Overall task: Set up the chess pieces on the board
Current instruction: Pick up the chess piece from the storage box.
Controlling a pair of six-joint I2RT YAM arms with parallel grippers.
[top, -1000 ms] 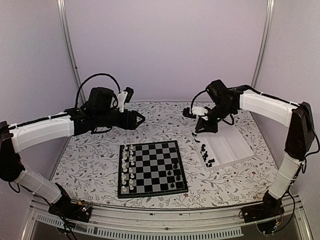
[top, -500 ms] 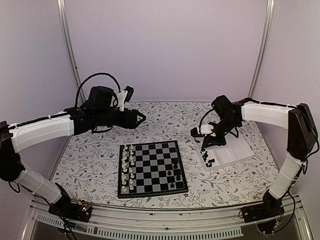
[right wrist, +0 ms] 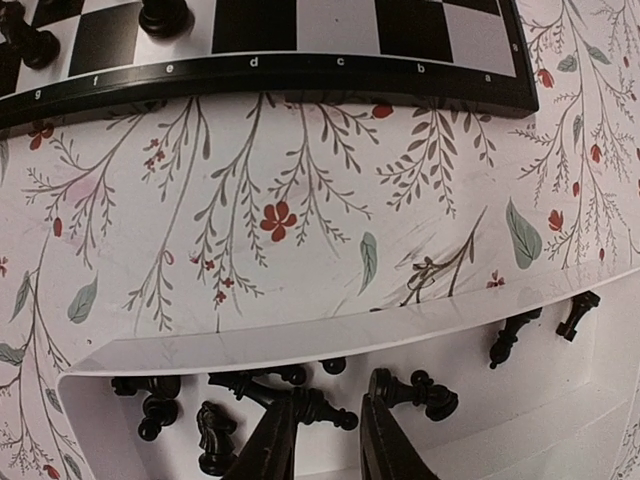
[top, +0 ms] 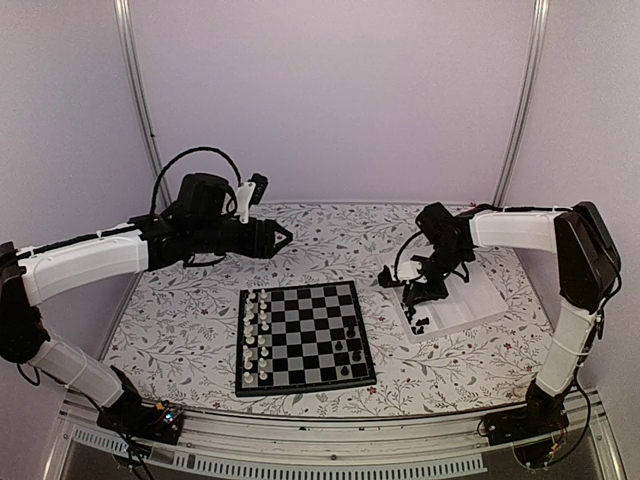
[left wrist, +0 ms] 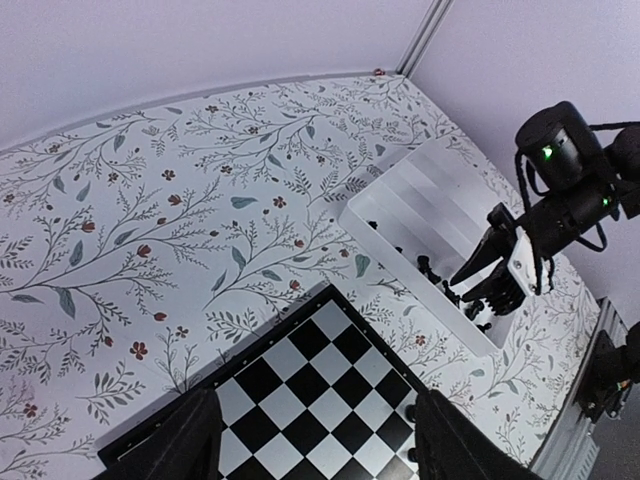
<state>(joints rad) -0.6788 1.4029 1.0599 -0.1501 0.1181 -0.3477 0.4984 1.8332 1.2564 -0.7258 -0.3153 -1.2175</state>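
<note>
Down at the near-left end of the white tray [right wrist: 300, 345], your right gripper [right wrist: 335, 390] hangs over the loose chess pieces [right wrist: 415, 390], its jaws slightly parted with nothing between them. Your left gripper [top: 283, 238] hovers beyond the board [top: 300, 340], to the far left, jaws spread wide and empty. A few black pieces stand along the board's right side.

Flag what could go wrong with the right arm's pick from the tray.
1. The black pieces lie on their sides, packed close around the right gripper; its slightly parted jaws may catch two or knock a neighbour away.
2. A piece gripped lying flat will likely be hard to stand upright on the board.
3. The gripper works close to the rim of the white tray; a snag could drag it.
</note>
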